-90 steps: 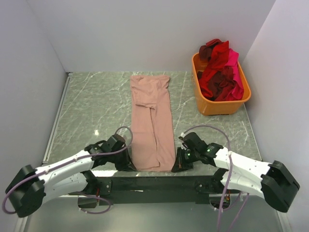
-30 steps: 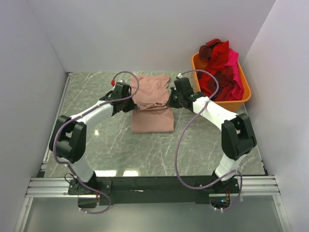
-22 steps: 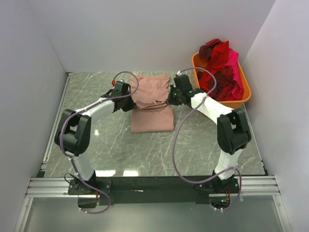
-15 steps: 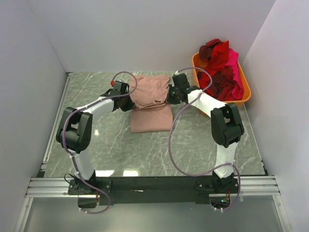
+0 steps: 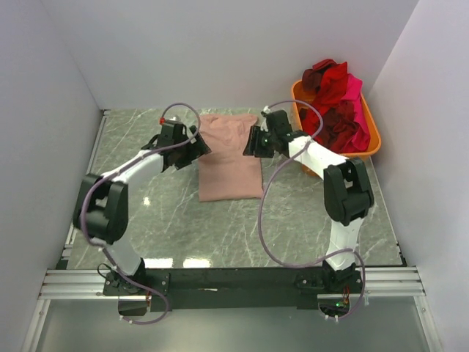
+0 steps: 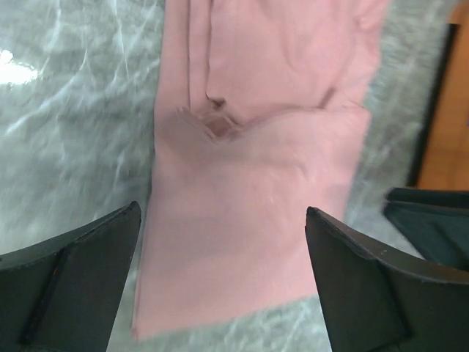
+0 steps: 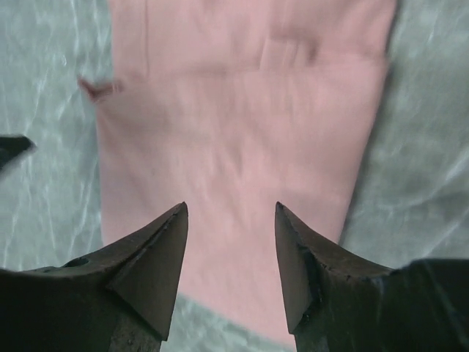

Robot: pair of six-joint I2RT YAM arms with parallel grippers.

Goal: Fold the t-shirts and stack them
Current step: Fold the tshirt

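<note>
Pink t-shirt (image 5: 231, 167) lies folded flat on desk (image 5: 139, 213), toward 12 o'clock from centre. Left fingers (image 5: 196, 148) sit at its 9 o'clock edge, spread wide and gripping nothing; the left wrist view shows cloth below them, with a small pucker near the fold. Right fingers (image 5: 253, 143) are at the 3 o'clock edge, parted, nothing between them, over the cloth. Orange tub (image 5: 326, 166) at 2 o'clock, apart from the folded shirt, is heaped with red, maroon and hot pink t-shirts (image 5: 335, 103).
</note>
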